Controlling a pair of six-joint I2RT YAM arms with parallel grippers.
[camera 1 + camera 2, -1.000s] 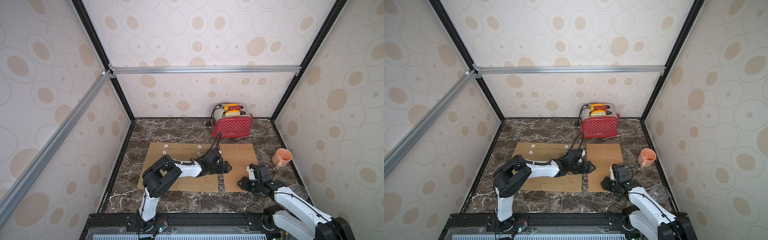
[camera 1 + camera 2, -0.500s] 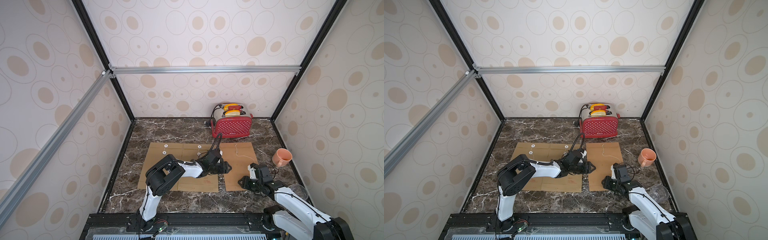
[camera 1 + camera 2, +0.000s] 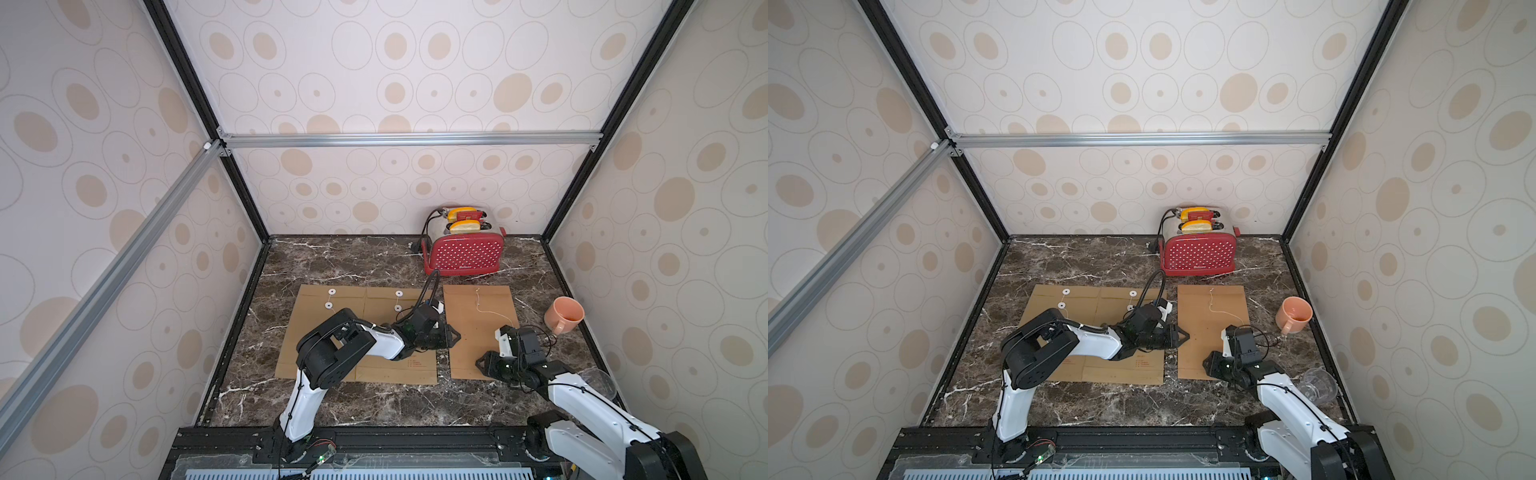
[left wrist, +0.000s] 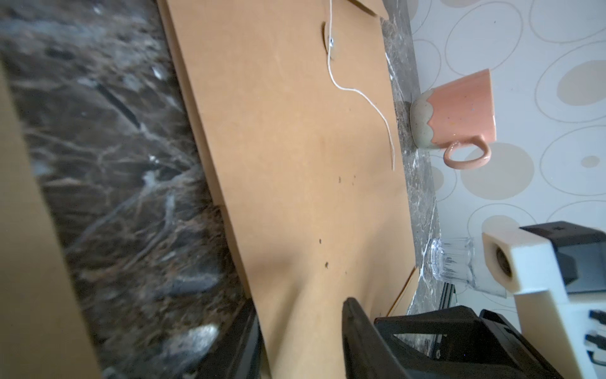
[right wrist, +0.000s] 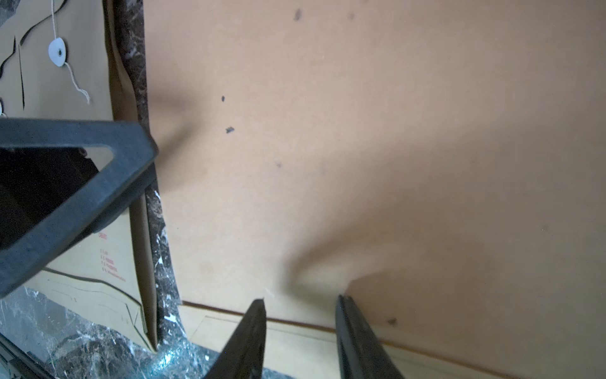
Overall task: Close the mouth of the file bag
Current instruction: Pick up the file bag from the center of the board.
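Observation:
A plain brown file bag (image 3: 478,328) (image 3: 1212,320) lies flat on the marble, right of centre. A white string (image 3: 482,307) trails over it from its far end. My left gripper (image 3: 455,334) (image 4: 300,303) lies low at the bag's left edge. Its jaws stand apart, with one finger (image 4: 249,328) beside the edge and the other over the paper (image 4: 295,164). My right gripper (image 3: 480,365) (image 5: 300,300) is at the bag's near edge, with its fingers apart and their tips on the paper (image 5: 360,147). The paper bulges slightly there.
More brown file bags (image 3: 357,332) with white string discs lie to the left, under my left arm. A red dotted toaster (image 3: 463,253) stands at the back. A pink mug (image 3: 563,316) and a clear glass (image 3: 598,380) stand by the right wall.
The left gripper's jaws have narrowed at the bag's left edge. The right gripper has hardly moved, but the bag has shifted slightly to the right and back.

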